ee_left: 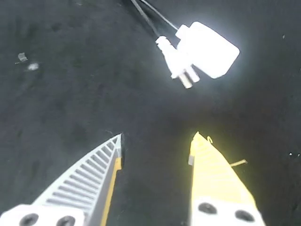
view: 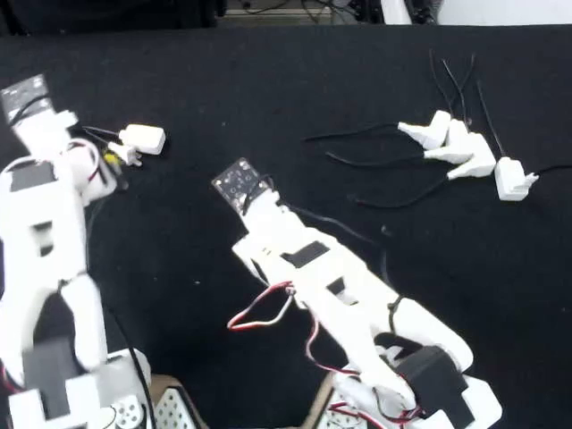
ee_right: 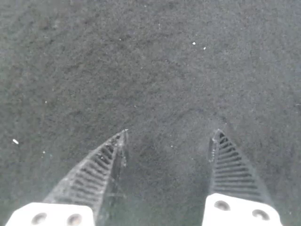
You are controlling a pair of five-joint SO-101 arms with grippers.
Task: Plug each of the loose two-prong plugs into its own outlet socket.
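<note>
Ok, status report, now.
Left gripper open, short of plug lying beside white socket block. Right gripper open over black cloth. Other plugs clustered far right. Nothing blocking.

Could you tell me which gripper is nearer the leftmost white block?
Left. The left gripper is just short of the white block; the right gripper hovers over bare cloth.

Plug (view: 123, 154) beside socket (view: 144, 138) left; plug cluster (view: 458, 148) right

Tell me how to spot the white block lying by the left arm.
Start on the black table, left side, beyond the left arm's fingers. The rounded white block lies there with one small plug beside it, far from the right-hand cluster of white pieces.
</note>
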